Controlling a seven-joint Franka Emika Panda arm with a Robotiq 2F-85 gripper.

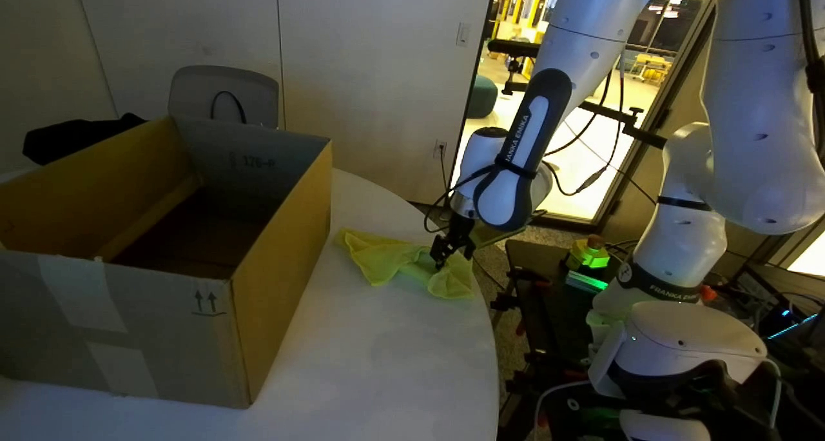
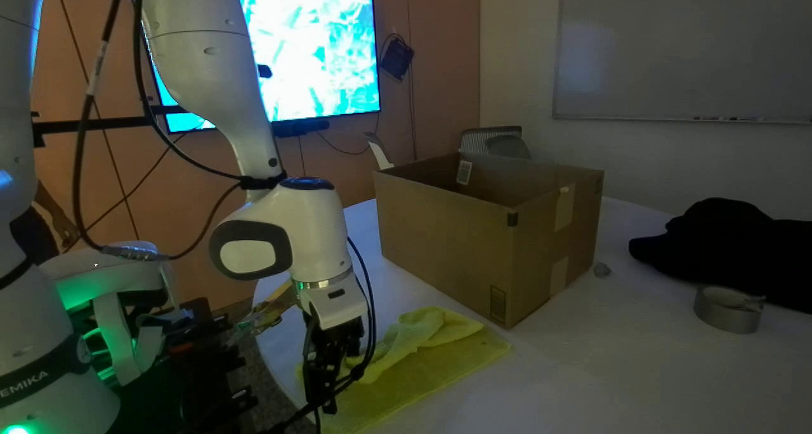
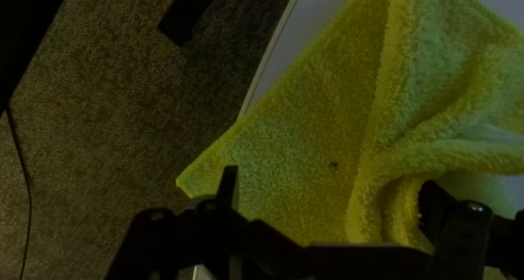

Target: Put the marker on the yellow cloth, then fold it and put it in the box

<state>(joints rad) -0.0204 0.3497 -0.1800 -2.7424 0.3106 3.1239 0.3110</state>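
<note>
The yellow cloth [image 1: 377, 257] lies rumpled near the table's edge, right beside the box. It also shows in an exterior view [image 2: 438, 364], with a flat part and a bunched part folded over on it. In the wrist view the cloth [image 3: 311, 108] has thick folds at the right and one corner past the table edge. My gripper [image 3: 329, 186] is open, its fingers wide apart over the cloth, the right one against a fold. The gripper also shows in both exterior views [image 1: 452, 257] [image 2: 327, 383]. The open-topped cardboard box [image 1: 283, 273] [image 2: 444, 243] stands on the table. The marker is not visible.
The round white table [image 1: 387, 363] ends close to the cloth, with carpet [image 3: 123, 108] below. A tape roll [image 2: 726, 310], a black garment [image 2: 723, 250] and a small grey lump [image 2: 601, 269] lie beyond the box. A small dark spot marks the cloth.
</note>
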